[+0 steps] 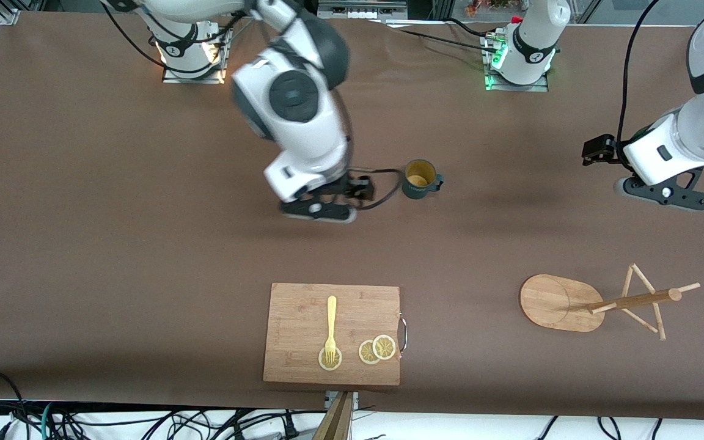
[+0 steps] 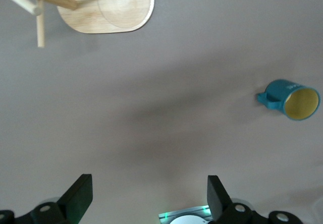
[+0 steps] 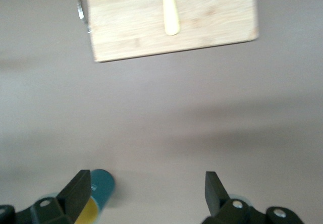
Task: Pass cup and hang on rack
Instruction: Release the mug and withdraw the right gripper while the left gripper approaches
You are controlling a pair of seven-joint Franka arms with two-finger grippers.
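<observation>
The dark teal cup (image 1: 420,178) with a yellow-tan inside stands upright on the brown table, mid-table, its handle toward the left arm's end. My right gripper (image 1: 320,211) is open and empty, high over the table beside the cup on the right arm's side. In the right wrist view the cup (image 3: 99,198) shows just inside one finger of the right gripper (image 3: 147,193). The wooden rack (image 1: 563,302) stands nearer the front camera, toward the left arm's end. My left gripper (image 1: 663,194) is open and empty over that end. The left wrist view shows its gripper (image 2: 150,196), the cup (image 2: 292,99) and the rack (image 2: 108,7).
A bamboo cutting board (image 1: 303,305) lies near the table's front edge, with a yellow fork (image 1: 330,327) and lemon slices (image 1: 377,349) on it. It also shows in the right wrist view (image 3: 212,17). Cables lie along the front edge.
</observation>
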